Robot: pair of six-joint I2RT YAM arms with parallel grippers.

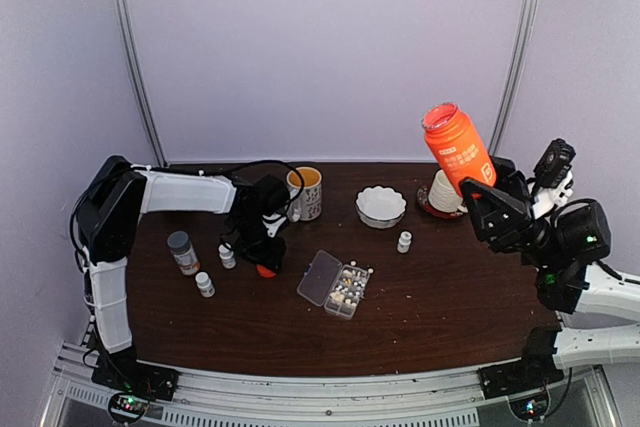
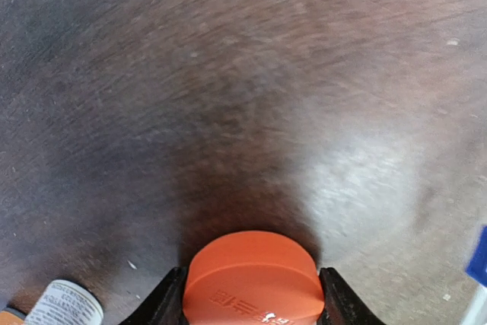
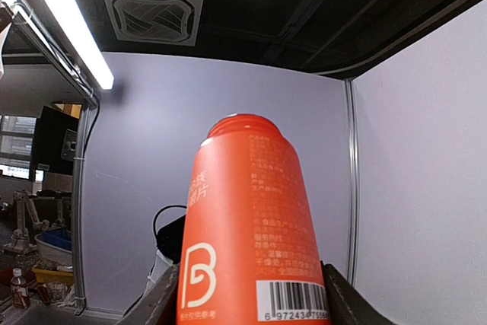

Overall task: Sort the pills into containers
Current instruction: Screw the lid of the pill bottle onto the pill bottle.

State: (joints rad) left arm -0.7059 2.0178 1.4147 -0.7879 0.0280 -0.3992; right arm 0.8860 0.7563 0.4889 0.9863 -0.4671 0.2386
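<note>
Near centre: box [image 1: 322, 277], lid open, pills [image 1: 346, 293] in its compartments, seemingly a few loose at one o'clock. Tiny, light, hard, prone to rolling; better poured than pinched. At ten o'clock, left gripper [image 2: 253, 306] clamped around cap [image 2: 251, 264]. Farther, two o'clock, right gripper [image 3: 251, 302] gripping uncapped bottle [image 3: 247, 218] low on its body.

The right hand [image 1: 479, 189] grips an orange bottle [image 1: 458, 147] aloft; the organizer box [image 1: 335, 285] lies open.
</note>
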